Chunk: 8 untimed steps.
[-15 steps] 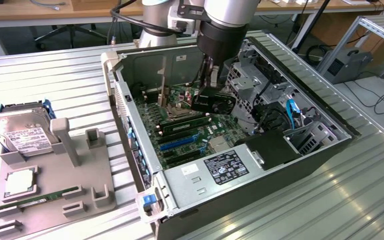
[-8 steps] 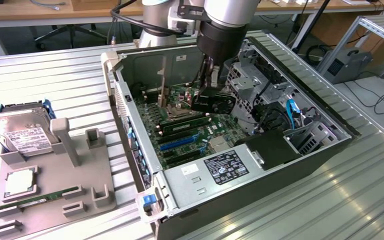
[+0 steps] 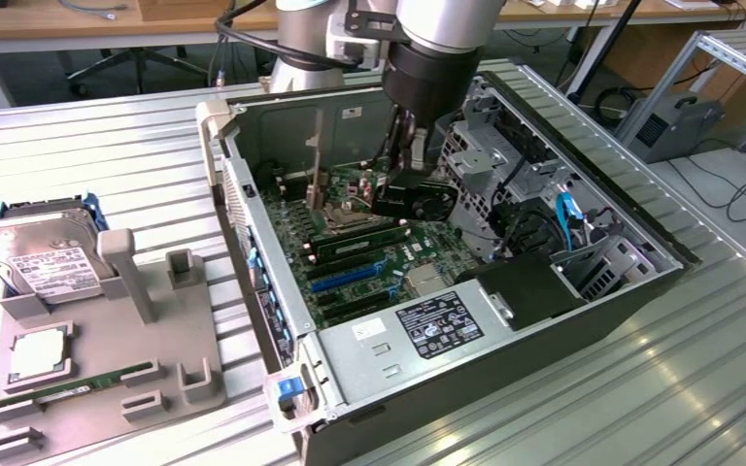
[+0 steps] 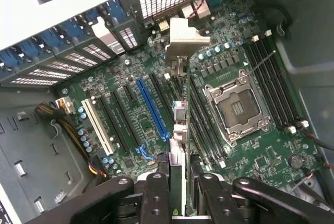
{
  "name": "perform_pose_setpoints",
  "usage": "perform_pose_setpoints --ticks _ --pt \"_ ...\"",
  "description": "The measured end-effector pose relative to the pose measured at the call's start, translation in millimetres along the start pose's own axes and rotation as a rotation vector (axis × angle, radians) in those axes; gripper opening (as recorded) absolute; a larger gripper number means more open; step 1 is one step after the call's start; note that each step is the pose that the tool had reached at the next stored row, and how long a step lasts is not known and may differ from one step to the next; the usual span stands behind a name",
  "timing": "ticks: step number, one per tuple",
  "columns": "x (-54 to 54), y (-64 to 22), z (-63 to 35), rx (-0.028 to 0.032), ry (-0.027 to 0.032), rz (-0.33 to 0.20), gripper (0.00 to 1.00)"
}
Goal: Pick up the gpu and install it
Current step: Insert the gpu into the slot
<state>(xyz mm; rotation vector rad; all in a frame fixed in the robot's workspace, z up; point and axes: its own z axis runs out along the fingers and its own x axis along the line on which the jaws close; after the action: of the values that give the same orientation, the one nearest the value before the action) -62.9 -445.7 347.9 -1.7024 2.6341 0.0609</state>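
The gpu is a thin dark card seen edge-on, and its silvery end bracket points toward the case's slotted rear wall. My gripper is shut on it, with one black finger on each side. The card hangs above the green motherboard, beside the long blue slot, on the side of the CPU socket. In the exterior view, the gripper reaches down into the open computer case with the dark gpu over the board, short of the blue slot.
Drive cages and a power supply crowd the case around the board. Outside it, on the exterior view's left, a grey fixture carries a hard drive, a CPU chip and a green RAM stick.
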Motion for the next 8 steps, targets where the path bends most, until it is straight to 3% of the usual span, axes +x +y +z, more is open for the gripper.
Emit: perform_pose_setpoints --ticks 8 --pt "0.0 0.0 0.2 -0.0004 0.0006 -0.018 0.26"
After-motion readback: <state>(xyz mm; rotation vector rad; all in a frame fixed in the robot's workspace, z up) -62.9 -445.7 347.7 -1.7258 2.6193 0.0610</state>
